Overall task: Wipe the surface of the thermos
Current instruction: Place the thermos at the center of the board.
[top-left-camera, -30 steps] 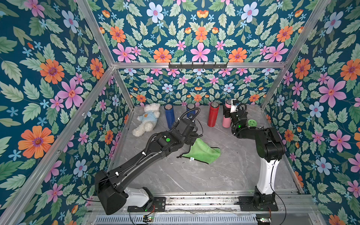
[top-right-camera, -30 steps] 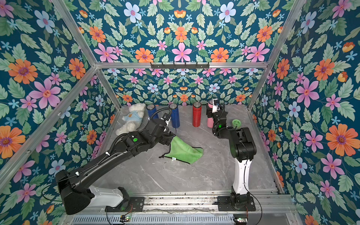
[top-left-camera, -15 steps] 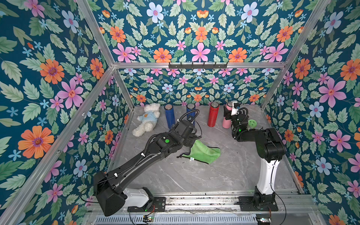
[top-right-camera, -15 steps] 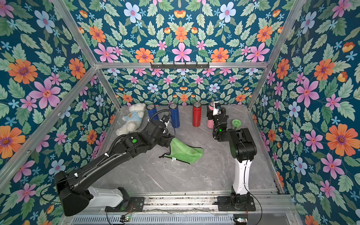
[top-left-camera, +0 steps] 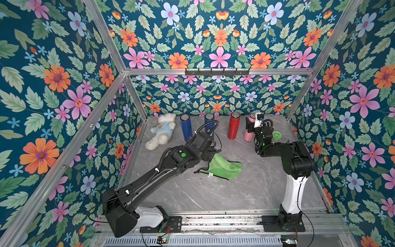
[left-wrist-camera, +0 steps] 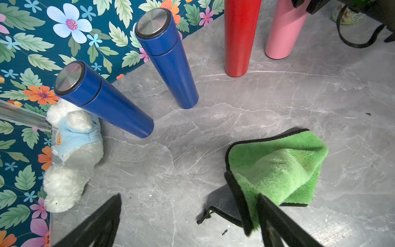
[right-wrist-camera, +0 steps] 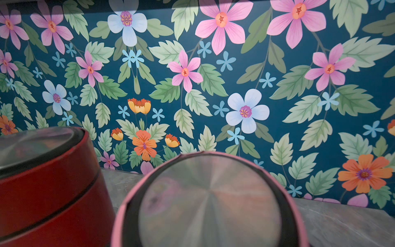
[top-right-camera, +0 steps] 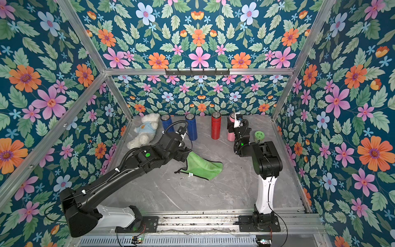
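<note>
Several thermoses stand along the back wall: two blue (top-left-camera: 186, 128) (top-right-camera: 191, 128), one red (top-left-camera: 233, 127) and one pink thermos (top-left-camera: 248, 133). My right gripper (top-left-camera: 252, 124) is shut on the pink thermos near its top. That thermos's steel lid (right-wrist-camera: 209, 201) fills the bottom middle of the right wrist view and hides the fingers. A green cloth (top-left-camera: 224, 167) lies crumpled mid-table. My left gripper (left-wrist-camera: 190, 222) hangs wide open well above the table by the cloth. One fingertip (left-wrist-camera: 275, 216) overlaps the cloth's (left-wrist-camera: 277, 166) black-trimmed edge and the other stands over bare table.
A white teddy bear (top-left-camera: 160, 133) in a blue shirt lies at the back left beside the blue thermoses. A small green jar (top-left-camera: 277, 135) stands behind my right arm. Flowered walls close in the grey marble table (top-left-camera: 213, 196) on three sides.
My left wrist has sunk slightly toward the cloth. The right arm has barely shifted at the pink thermos.
</note>
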`<control>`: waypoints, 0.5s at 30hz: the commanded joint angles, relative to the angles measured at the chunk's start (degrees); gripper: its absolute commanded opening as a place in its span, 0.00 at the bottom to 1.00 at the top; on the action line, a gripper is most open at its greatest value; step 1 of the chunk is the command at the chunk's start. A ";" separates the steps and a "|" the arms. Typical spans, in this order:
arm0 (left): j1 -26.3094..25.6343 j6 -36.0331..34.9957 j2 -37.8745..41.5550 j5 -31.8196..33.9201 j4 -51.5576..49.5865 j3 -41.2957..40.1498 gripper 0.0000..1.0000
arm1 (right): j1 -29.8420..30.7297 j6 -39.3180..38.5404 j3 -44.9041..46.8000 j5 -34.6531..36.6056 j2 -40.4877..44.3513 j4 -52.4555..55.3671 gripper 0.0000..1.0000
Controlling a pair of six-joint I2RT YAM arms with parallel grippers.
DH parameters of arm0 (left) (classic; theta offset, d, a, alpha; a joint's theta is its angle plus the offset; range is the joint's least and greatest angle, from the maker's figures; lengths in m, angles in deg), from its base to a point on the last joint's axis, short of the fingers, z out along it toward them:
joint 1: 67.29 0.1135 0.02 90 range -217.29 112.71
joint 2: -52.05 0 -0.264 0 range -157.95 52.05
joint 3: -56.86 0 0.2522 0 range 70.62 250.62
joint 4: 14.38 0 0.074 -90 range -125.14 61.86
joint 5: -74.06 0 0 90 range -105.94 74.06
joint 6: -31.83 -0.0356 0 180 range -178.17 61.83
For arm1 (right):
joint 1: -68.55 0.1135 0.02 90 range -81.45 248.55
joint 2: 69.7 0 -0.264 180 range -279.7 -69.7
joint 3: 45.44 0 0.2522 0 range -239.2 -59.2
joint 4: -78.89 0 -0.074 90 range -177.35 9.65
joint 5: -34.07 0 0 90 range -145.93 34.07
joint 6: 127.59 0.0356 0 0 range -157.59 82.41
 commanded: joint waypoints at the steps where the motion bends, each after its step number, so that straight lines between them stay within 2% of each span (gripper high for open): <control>1: 0.03 -1.55 1.74 -5.98 3.46 -0.99 0.99 | 0.03 0.41 0.96 0.53 0.44 3.47 0.72; 3: 0.10 -2.37 3.81 -11.25 6.43 -1.56 0.99 | -0.01 0.38 1.42 0.26 0.69 3.04 0.84; 4: 0.12 -2.80 4.98 -13.59 7.54 -1.50 0.99 | -0.03 0.45 1.62 0.26 0.78 2.89 0.87; 6: 0.18 -3.04 6.75 -15.54 8.40 -0.99 0.99 | -0.03 0.50 1.90 0.09 1.05 2.80 0.99; 11: 0.20 -3.19 7.83 -15.91 7.95 -0.70 0.99 | 0.04 1.07 2.77 0.17 1.45 1.58 0.99; 13: 0.37 -3.00 6.61 -17.95 8.85 -2.39 0.99 | 0.05 1.25 3.28 0.17 1.93 1.15 0.99; 15: 0.38 -1.98 3.34 -17.35 8.41 -3.64 0.99 | 0.05 1.47 3.80 0.18 2.59 0.92 0.99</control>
